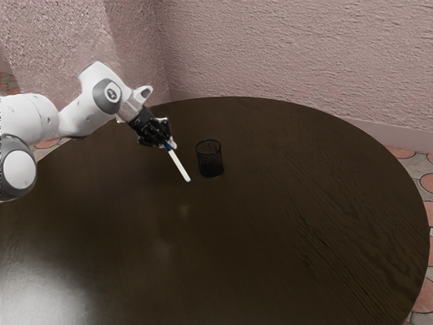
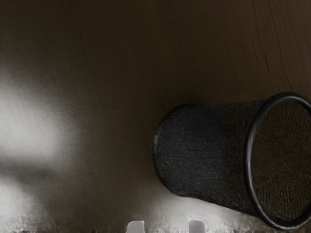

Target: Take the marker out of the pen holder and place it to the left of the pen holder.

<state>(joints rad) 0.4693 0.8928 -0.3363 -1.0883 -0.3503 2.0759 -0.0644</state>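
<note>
Our jaws (image 1: 169, 143) grip the marker (image 1: 178, 164) by its blue upper end, at nine o'clock from the pen holder (image 1: 210, 160) in the exterior view; light, stiff and probably slick, it would balance better pinched mid-barrel.

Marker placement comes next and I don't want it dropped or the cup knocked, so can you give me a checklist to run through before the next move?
1. Marker clear of the pen holder: ok, outside it.
2. Gripper shut on the marker: ok, near its upper end.
3. Pen holder upright: ok.
4. Marker on the exterior view's left of the pen holder: ok.
5. Marker lying flat on the table: not ok, it slants down from the gripper.
6. Marker's lower tip touching the table: cannot tell.
</note>
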